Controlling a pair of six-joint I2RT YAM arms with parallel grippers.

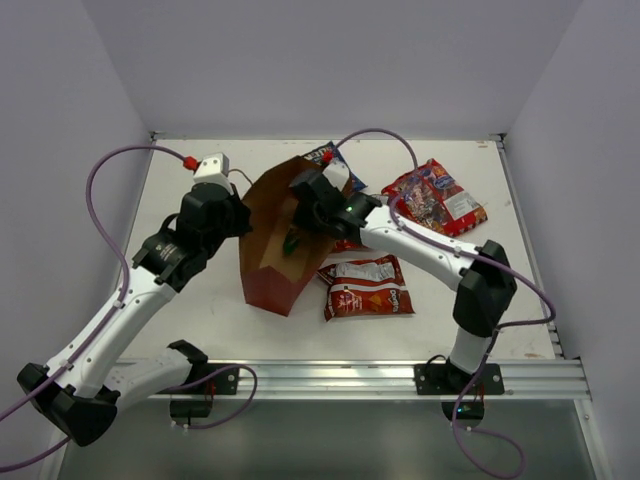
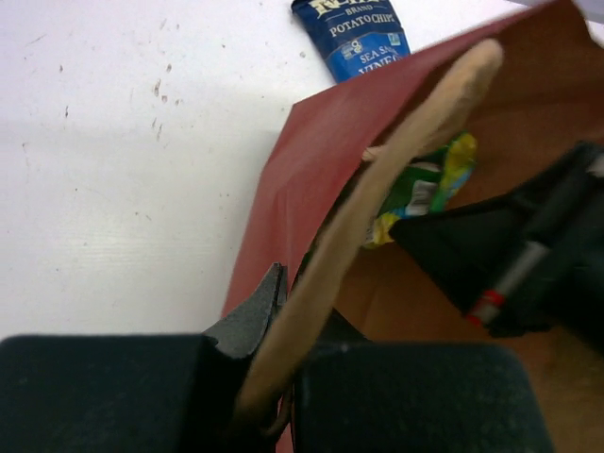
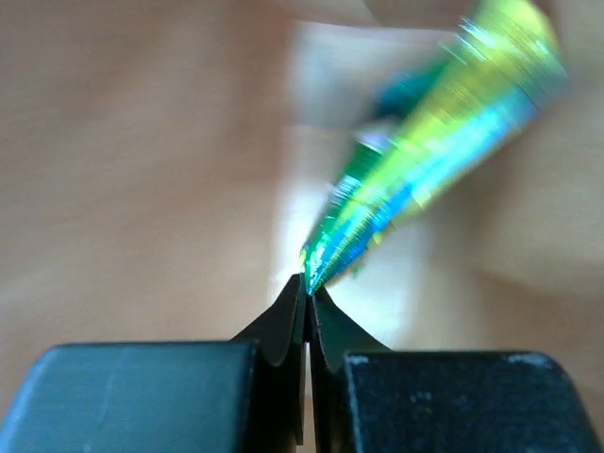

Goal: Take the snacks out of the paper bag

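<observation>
**A:** Where is the last packet?

**B:** The crinkly green-yellow foil packet (image 3: 425,160) is inside the tall red paper bag (image 1: 280,290), against its brown kraft lining. The right fingers (image 3: 297,311) are pressed together on one thin corner of it.

**A:** And the other arm?

**B:** The left fingers (image 2: 264,311) are clamped on the bag's pale upper rim at its left side. The mouth stands wide, and the right arm reaches in over the rim's far-right edge.

**A:** Is the packet past the rim?

**B:** No. In the left wrist view it sits below the rim, deeper in.

**A:** What room is there around the bag?

**B:** Open white tabletop (image 1: 200,300) shows in front of the bag, between the arm bases, and to its left under the left arm. The right side is crowded. The red-and-silver chip bags (image 1: 368,298) lie just beside the bag's right wall, below the right forearm. The larger red multicolour packet (image 1: 435,197) sits farther right, apart from them, toward the far right corner. The small blue foil packet (image 2: 359,33) lies behind the bag, near the tabletop's far edge.
</observation>
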